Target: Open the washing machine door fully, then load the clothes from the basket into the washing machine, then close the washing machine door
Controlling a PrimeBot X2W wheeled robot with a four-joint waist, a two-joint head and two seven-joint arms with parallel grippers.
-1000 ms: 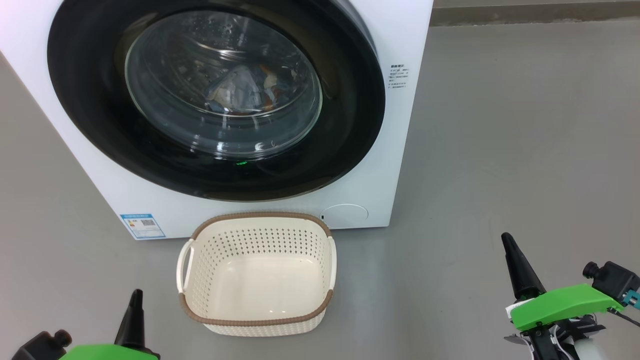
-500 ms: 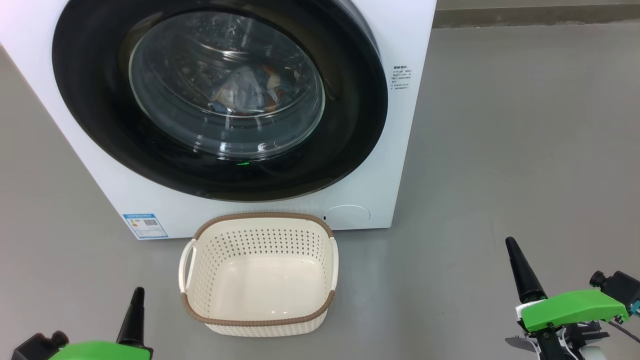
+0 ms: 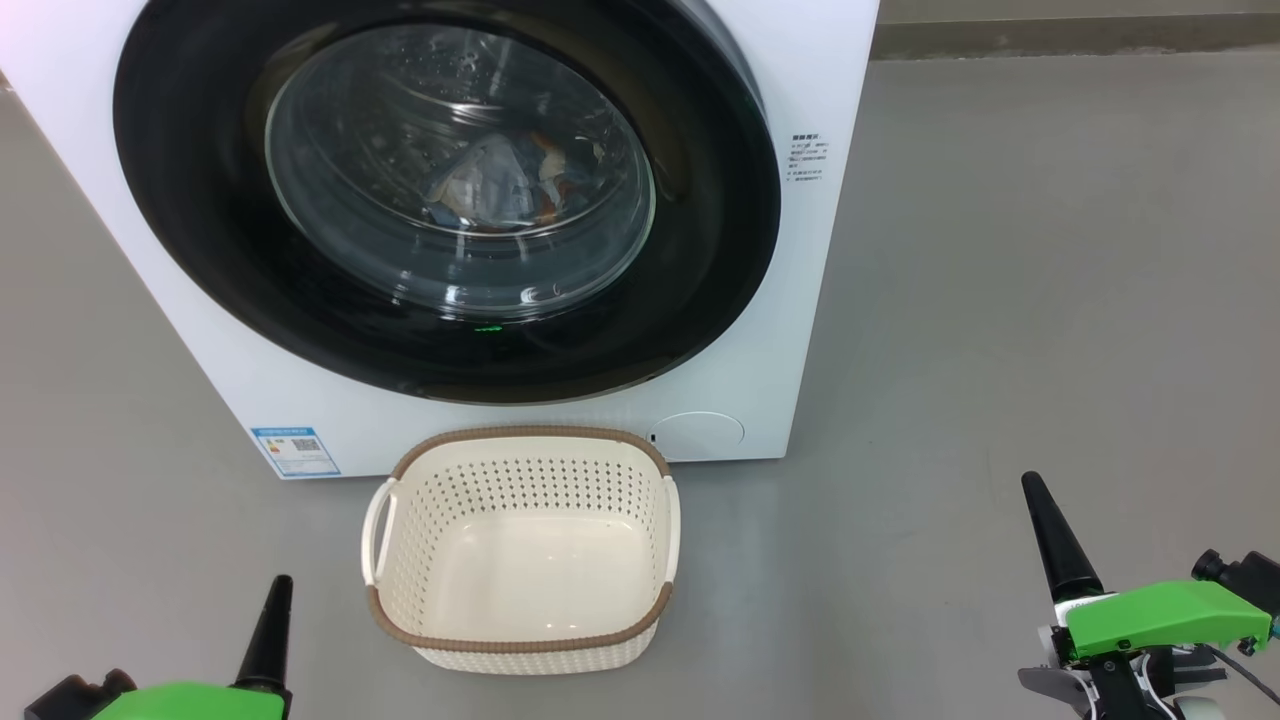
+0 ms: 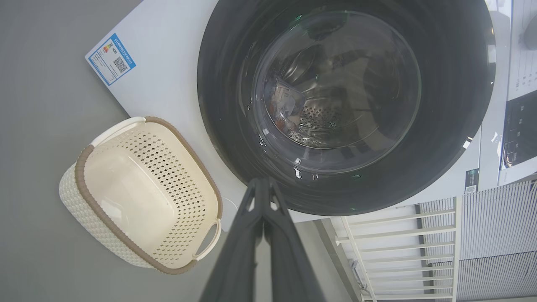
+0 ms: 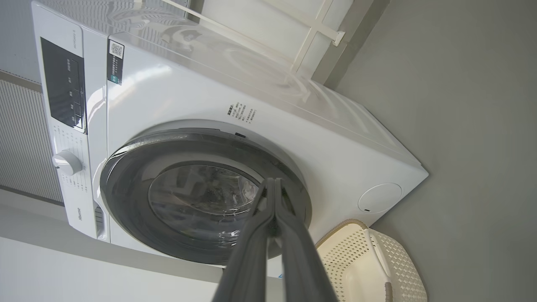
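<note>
The white washing machine (image 3: 790, 330) fills the upper head view, its black-rimmed round door (image 3: 700, 280) slightly ajar. Through the glass I see the blue and orange clothes (image 3: 500, 185) lying in the drum. The cream basket (image 3: 520, 550) stands empty on the floor in front of the machine. My left gripper (image 3: 280, 590) is shut at the lower left, left of the basket. My right gripper (image 3: 1035, 495) is shut at the lower right, well clear of the machine. In the wrist views the left gripper (image 4: 262, 184) and right gripper (image 5: 272, 184) each show both fingers pressed together, holding nothing.
Grey floor (image 3: 1050, 250) spreads to the right of the machine. A blue label (image 3: 295, 450) sits on the machine's lower left front. A white slatted rack (image 4: 398, 235) stands behind the machine, and a wall base runs along the top right.
The whole head view has shifted slightly, so the camera moved. My right gripper has sunk a little lower and to the right in the picture. The door and basket stay put.
</note>
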